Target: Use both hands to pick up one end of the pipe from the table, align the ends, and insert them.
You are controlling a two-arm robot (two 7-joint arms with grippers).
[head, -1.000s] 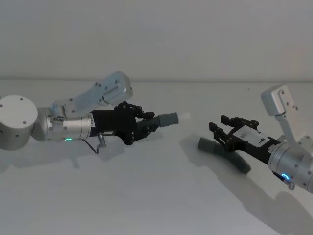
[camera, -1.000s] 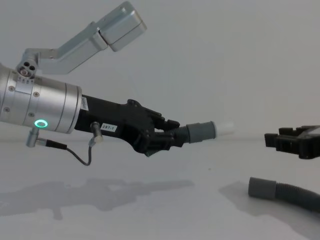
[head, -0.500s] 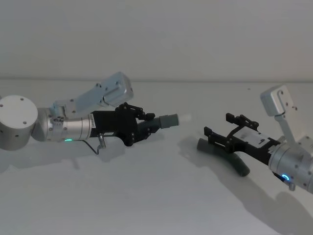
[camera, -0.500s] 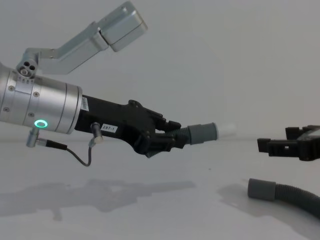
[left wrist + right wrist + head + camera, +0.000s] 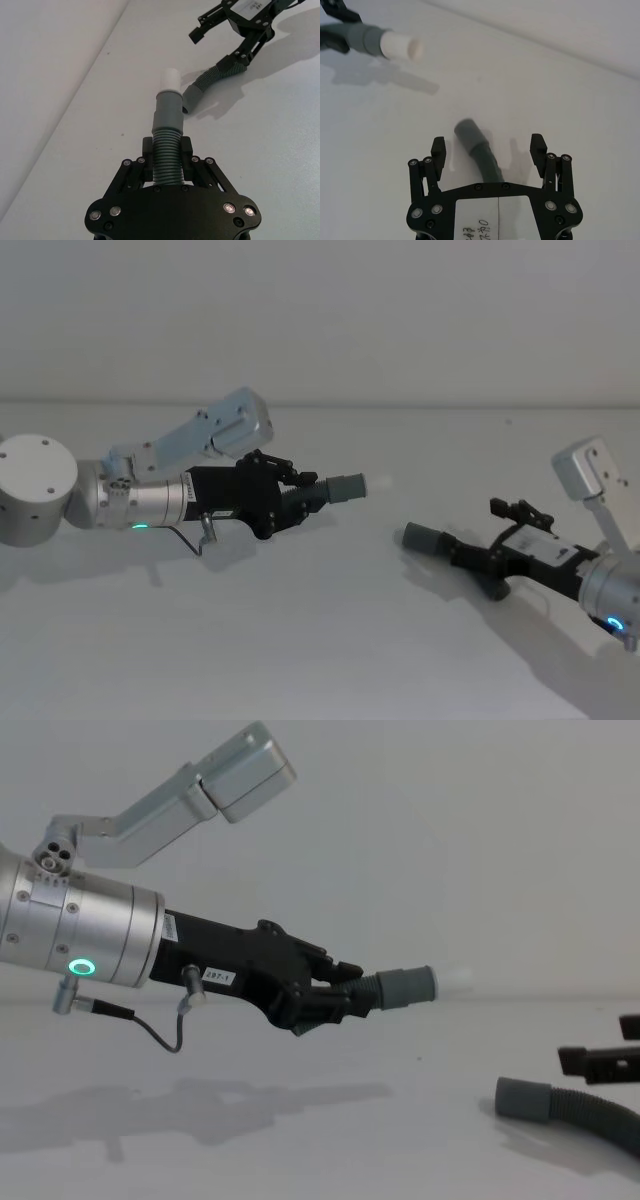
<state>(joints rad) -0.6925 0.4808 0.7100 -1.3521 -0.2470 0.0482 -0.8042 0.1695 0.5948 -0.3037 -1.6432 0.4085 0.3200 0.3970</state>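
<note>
Looking down from the head view, the left claw (image 5: 300,496) is clamped on the ribs of the short hose piece (image 5: 322,491). It holds the piece in the air above the table (image 5: 320,640), with the raised cuff (image 5: 346,486) pointing right. The longer hose piece (image 5: 470,562) lies on the table, its resting cuff (image 5: 422,536) facing left. The right claw (image 5: 490,533) is spread wide over the ribs behind that cuff. Half a second ago it reached forward over the cuff. It has since drawn back to the right and sunk lower, while the left claw has not shifted.

The left wrist view shows both fingers (image 5: 146,150) pressed against the ribs and a white tip (image 5: 171,80) protruding from the raised cuff.

In the right wrist view the fingers (image 5: 438,149) stand well apart, with the longer hose piece between them and running under the claw body. The resting cuff is blurred.

In the chest view the right edge cuts off the right claw (image 5: 592,1042) and the far stretch of the longer hose piece.
</note>
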